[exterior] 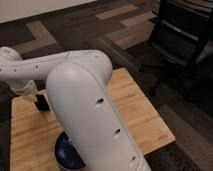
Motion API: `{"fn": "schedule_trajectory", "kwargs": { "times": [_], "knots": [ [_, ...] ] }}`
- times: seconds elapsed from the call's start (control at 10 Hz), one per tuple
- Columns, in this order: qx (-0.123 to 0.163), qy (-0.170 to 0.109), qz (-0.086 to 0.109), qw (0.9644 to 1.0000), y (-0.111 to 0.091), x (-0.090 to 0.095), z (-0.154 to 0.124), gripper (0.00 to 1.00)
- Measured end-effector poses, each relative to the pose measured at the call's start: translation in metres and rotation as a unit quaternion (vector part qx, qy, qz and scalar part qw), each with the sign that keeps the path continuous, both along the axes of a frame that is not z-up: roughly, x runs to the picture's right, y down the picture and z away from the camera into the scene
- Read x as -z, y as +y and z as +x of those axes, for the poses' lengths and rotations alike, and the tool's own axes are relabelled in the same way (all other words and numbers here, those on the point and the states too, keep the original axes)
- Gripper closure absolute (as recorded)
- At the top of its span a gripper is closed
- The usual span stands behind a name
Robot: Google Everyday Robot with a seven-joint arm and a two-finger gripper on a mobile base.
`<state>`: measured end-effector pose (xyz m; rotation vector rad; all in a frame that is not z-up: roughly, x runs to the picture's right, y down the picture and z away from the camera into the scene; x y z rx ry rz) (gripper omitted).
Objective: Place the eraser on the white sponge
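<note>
1. Dark carpet with grey and tan stripes lies all around a light wooden bench (145, 115). A black office chair (182, 40) stands well apart on the right.
2. The big white robot arm (85, 100) bends across the front, so it hides a lot of the bench top.
3. The tool (42, 104) is at the far left of the bench. It points down.
4. The small flat black eraser is hard to pick out. I cannot tell the eraser apart from the tip of the tool. I also cannot tell if the tool is closed there to pinch the eraser.
5. The small white soft sponge does not show. It may sit behind the arm.
6. A dark blue round bowl (67, 152) sits near the front edge, half hidden by the arm. It is not part of the job.
7. The job looks like it is only at the grabbing step. Next, the eraser needs a firm hold so it does not slip on the way to the sponge.
</note>
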<state>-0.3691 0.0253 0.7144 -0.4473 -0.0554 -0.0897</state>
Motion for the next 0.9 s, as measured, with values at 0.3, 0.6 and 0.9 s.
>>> {"fn": "schedule_trajectory", "kwargs": {
  "times": [0.3, 0.6, 0.9],
  "knots": [
    [-0.072, 0.038, 0.067, 0.9944, -0.036, 0.044, 0.051, 1.0],
    [-0.141, 0.114, 0.084, 0.9798, -0.028, 0.054, 0.122, 1.0],
    [-0.196, 0.182, 0.107, 0.9576, -0.02, 0.072, 0.173, 1.0]
  ]
}}
